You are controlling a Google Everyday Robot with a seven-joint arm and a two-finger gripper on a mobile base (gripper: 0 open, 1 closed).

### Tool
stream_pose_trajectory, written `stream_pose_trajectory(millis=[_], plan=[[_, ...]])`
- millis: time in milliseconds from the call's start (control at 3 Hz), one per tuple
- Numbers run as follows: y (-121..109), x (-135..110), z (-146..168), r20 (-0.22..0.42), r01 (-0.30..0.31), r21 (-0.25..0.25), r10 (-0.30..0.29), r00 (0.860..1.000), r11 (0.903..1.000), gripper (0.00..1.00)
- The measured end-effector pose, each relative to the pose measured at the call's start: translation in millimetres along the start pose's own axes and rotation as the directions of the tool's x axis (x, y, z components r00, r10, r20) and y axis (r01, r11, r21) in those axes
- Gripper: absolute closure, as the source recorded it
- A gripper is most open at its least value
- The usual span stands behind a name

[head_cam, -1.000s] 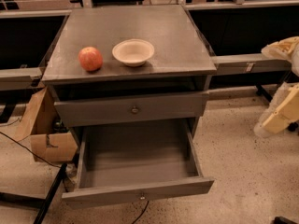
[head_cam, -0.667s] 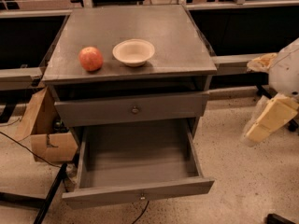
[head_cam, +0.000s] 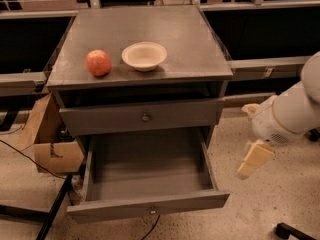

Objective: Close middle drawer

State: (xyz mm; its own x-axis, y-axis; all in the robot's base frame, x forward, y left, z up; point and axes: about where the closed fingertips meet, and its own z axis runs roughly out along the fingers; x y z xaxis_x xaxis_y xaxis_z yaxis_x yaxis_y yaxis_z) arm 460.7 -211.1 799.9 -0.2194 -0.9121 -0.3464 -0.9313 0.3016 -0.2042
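Note:
The grey metal cabinet (head_cam: 140,39) stands in the centre. The middle drawer (head_cam: 150,206) is pulled far out toward me, and its shallow inside (head_cam: 147,166) is empty. A small knob sits on its flat front panel. Above it is the uppermost drawer front (head_cam: 145,117) with its round knob, nearly shut. The lowest drawer front is hidden under the open drawer. My gripper (head_cam: 254,159), cream-coloured on a white arm (head_cam: 292,111), hangs to the right of the open drawer, apart from it and above the floor.
A red apple (head_cam: 98,62) and a white bowl (head_cam: 144,55) sit on the cabinet top. Cardboard boxes (head_cam: 47,139) and a black cable lie on the floor at the left. Dark benches run behind the cabinet. A black base foot (head_cam: 292,231) is at the lower right.
My arm and gripper have moved left and down from the right edge, coming closer to the right side of the open drawer. The drawers, apple and bowl have not moved.

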Motion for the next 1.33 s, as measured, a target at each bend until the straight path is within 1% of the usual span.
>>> stream_pose_trajectory(millis=[333, 667, 1000, 1333], plan=[[23, 20, 80, 0.02, -0.016, -0.04, 0.016, 1.0, 0.9991, 0.0], [46, 35, 184, 0.063, -0.05, -0.043, 0.053, 0.997, 0.9978, 0.0], [45, 34, 187, 0.066, -0.053, -0.036, 0.055, 0.996, 0.998, 0.0], [36, 28, 220, 0.053, -0.041, -0.032, 0.042, 0.998, 0.9987, 0.0]])
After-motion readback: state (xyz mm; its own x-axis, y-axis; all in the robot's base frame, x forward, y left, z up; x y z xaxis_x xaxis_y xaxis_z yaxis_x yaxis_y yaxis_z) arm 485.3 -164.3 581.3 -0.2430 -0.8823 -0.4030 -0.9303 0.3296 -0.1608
